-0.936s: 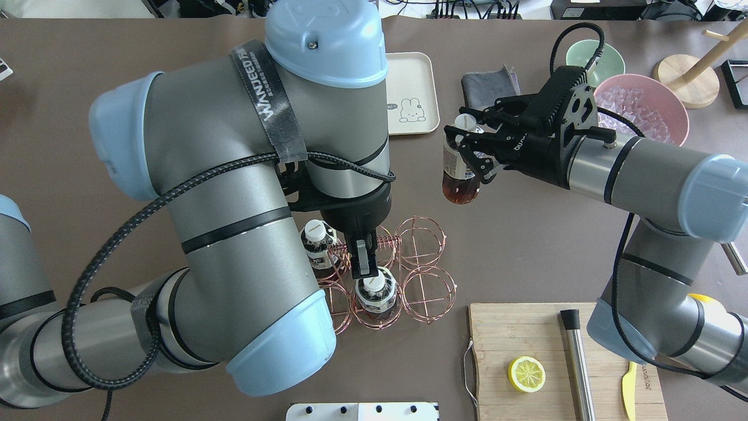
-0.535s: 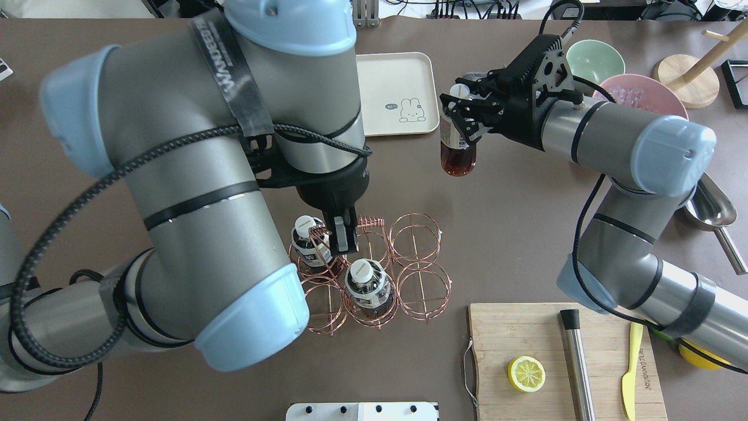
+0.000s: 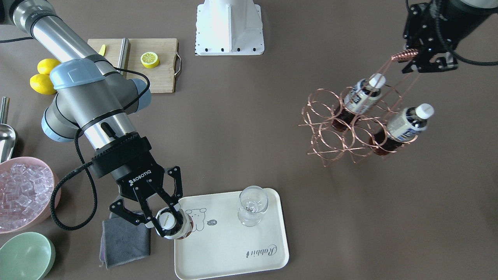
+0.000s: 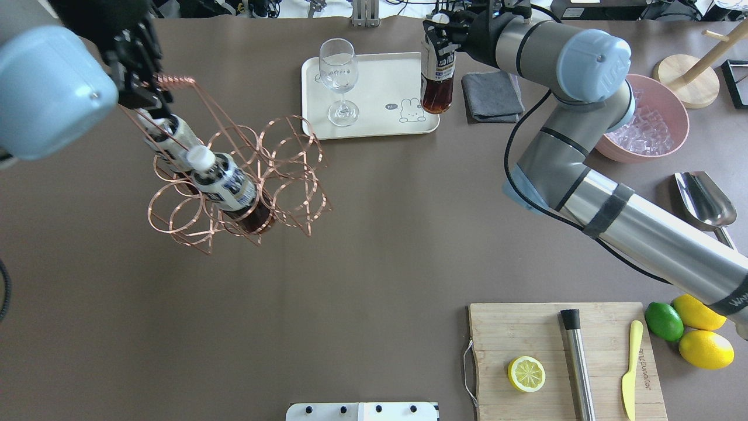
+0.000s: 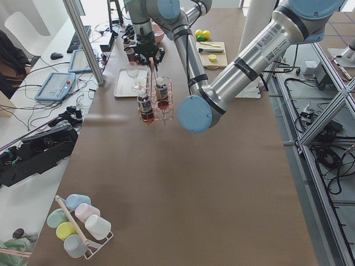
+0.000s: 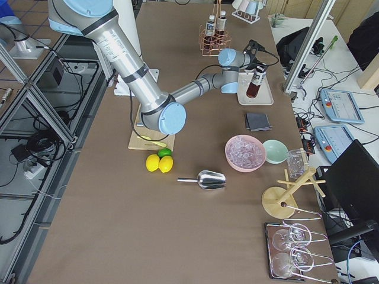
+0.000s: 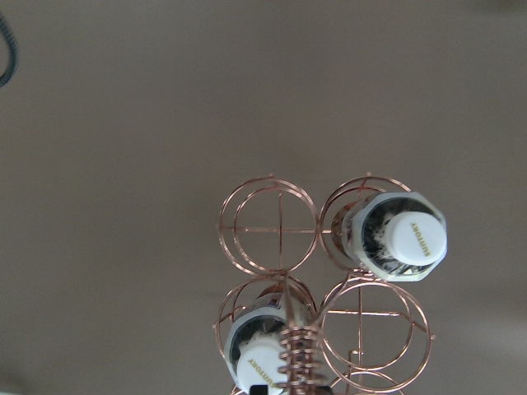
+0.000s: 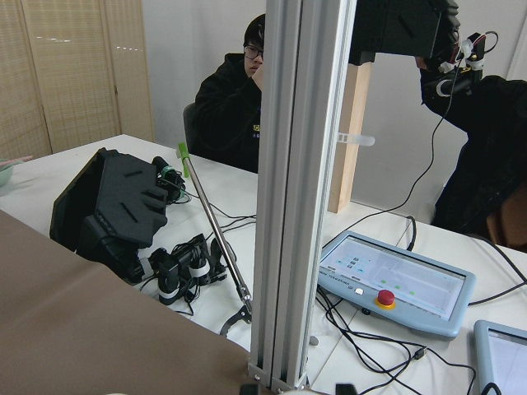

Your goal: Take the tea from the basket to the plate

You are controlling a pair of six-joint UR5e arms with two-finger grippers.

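At the plate [image 4: 374,82]'s edge, right jaws clamp tea [image 4: 436,88] (white cap, reddish-brown drink); left jaws hold basket [image 7: 298,362].

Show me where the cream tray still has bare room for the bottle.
Bare: the middle of the tray, between the bear drawing and the wine glass, and the strip around the Rabbit script. Crowded: the glass's corner, and the bear-side edge where the tea is held.
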